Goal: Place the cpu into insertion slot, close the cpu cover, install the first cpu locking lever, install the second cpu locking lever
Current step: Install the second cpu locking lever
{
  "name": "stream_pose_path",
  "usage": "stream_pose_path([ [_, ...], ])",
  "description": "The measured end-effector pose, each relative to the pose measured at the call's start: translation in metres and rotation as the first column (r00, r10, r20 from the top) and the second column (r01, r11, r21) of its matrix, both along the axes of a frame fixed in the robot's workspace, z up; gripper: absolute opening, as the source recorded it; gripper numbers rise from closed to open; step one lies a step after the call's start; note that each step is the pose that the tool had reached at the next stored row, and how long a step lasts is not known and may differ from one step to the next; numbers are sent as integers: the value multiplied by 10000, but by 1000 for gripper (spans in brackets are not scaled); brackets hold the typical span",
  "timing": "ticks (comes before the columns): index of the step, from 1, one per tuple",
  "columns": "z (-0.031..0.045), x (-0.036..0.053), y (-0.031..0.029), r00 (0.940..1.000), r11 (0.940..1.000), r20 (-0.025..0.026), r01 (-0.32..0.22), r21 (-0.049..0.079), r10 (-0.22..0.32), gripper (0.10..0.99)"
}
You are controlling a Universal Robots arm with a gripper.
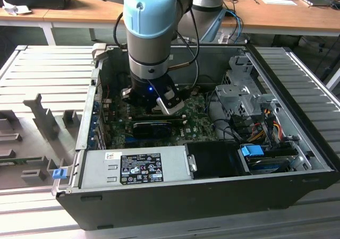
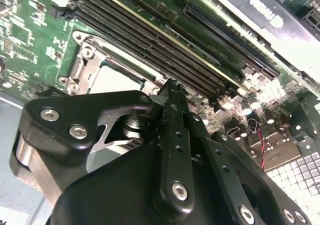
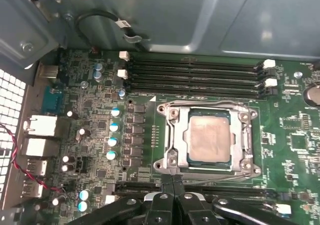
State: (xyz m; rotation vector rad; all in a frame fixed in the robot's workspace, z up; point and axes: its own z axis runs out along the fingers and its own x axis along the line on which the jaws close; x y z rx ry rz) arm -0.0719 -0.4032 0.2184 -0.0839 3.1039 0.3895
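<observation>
Exterior view, left to right: ribbed grey worktop (image 1: 42, 69) with upright fixtures; open computer case (image 1: 212, 191) lying on its side; inside it a labelled power supply (image 1: 141, 167) along the near wall, green board (image 1: 196, 125) behind it, drive cage (image 1: 241, 95) toward the exterior view's right.

Arm (image 1: 151, 32): reaches straight down into the case, wrist vertical, pincer (image 1: 159, 103) low over the board.

Cpu (image 3: 209, 137): lies flat, pale face up, seated in the slot (image 3: 172, 135); slightly oblong, long axis at right angles to the memory slots (image 3: 195, 77) beside it. Also seen in the second wrist view (image 2: 112, 80), partly behind the pincer body.

Cover (image 3: 207, 102): thin metal frame around the chip; whether it is fully down, cannot tell.

Pincer (image 3: 173, 182) in the first wrist view: fingertips pressed together, holding nothing, poised just beside the socket's edge, opposite the memory slots. In the second wrist view (image 2: 171, 92) the tips meet above the socket rim.
</observation>
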Motion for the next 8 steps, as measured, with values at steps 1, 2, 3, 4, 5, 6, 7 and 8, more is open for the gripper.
stream_pose_path([
  [1,-11,-6,0,10000,10000,0,0,28,0,106],
  [2,-23,-9,1,10000,10000,0,0,45,0,106],
  [3,-40,-13,0,10000,10000,0,-1,59,1,106],
  [4,-55,-15,0,10000,10000,0,-2,67,2,106],
  [5,-82,-19,0,10000,10000,0,-1,83,1,106],
  [6,-103,-22,0,10000,9999,0,-1,104,1,106],
  [7,-114,-24,0,10000,9999,0,0,119,1,106],
  [8,-128,-27,-1,10000,9999,-1,-1,148,1,106],
])
